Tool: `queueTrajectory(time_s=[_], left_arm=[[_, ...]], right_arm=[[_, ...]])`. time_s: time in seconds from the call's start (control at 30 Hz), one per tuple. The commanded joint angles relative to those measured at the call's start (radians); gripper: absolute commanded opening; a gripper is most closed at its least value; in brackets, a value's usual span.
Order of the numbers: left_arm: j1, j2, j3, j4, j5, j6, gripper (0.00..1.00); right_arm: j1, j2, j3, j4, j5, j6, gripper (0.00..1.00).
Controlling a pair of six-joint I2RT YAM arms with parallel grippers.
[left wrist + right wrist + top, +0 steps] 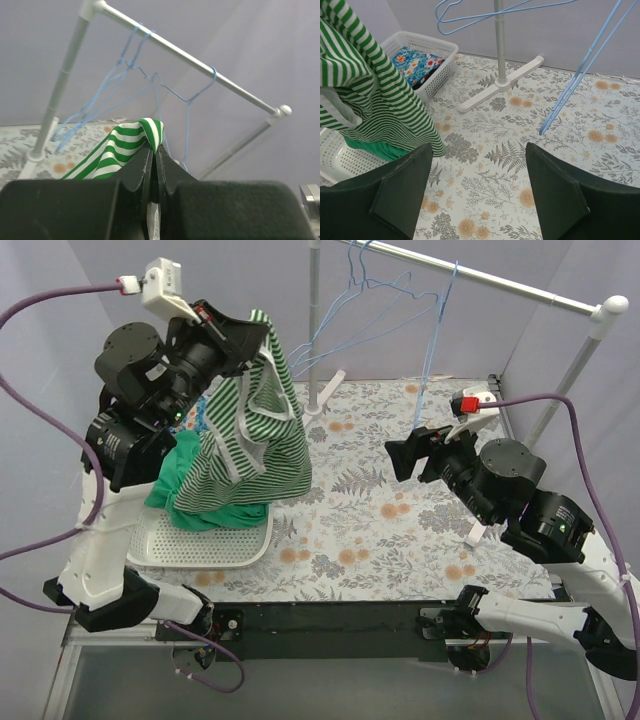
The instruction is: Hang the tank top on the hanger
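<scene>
Left gripper (154, 150), upper left in the overhead view, clamps the tank top (255, 440) above the basket (215, 552). Right gripper (479, 180) gapes empty. Hanger (559, 104) seemingly hangs bare on the rail (480, 275), so dressing it is all left to do.

The bench (485, 135) wears a cloth printed with grey ferns and orange flowers. Ahead of the right hand (477, 180) stands the rack's white foot (500, 85). To that hand's left sit a far white basket (432, 65) and a near white basket (340, 155).
</scene>
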State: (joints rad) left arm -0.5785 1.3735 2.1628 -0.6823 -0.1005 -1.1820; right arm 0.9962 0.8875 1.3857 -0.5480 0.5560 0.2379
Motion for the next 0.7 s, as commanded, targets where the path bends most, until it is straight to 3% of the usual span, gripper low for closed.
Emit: queueTrajectory(time_s=[0.0,0.13,0.3,0.37,0.4,0.47,0.53,0.6,0.67], left_arm=[[-0.169,0.090,0.015,0.036,0.039,-0.013,0.00],[-0.271,0.105,-0.093,0.073,-0.015,-0.056,0.00],[-0.348,0.093,-0.493,0.217,0.019,-0.154,0.00],[-0.350,0.085,-0.610,0.306,0.099,-0.189,0.00],[-0.350,0.085,-0.668,0.322,0.134,-0.192,0.07],[-0.348,0.087,-0.799,0.345,0.160,-0.174,0.31],[-0.348,0.076,-0.907,0.343,0.154,-0.166,0.46],[-0.345,0.027,-0.971,0.351,0.128,-0.172,0.68],[-0.340,-0.043,-1.061,0.349,0.082,-0.179,0.73]], right_arm=[[0.002,-0.002,0.075,0.008,0.050,-0.038,0.84],[0.002,-0.019,0.079,-0.006,0.065,-0.026,0.84],[0.002,-0.079,-0.031,-0.033,0.085,0.027,0.84],[0.002,-0.105,-0.089,-0.049,0.084,0.076,0.83],[0.002,-0.133,-0.155,-0.059,0.072,0.096,0.82],[0.002,-0.163,-0.241,-0.070,0.061,0.174,0.82],[0.002,-0.199,-0.376,-0.066,0.016,0.225,0.81],[0.002,-0.199,-0.459,-0.055,-0.040,0.282,0.79],[0.002,-0.179,-0.542,-0.037,-0.068,0.304,0.77]])
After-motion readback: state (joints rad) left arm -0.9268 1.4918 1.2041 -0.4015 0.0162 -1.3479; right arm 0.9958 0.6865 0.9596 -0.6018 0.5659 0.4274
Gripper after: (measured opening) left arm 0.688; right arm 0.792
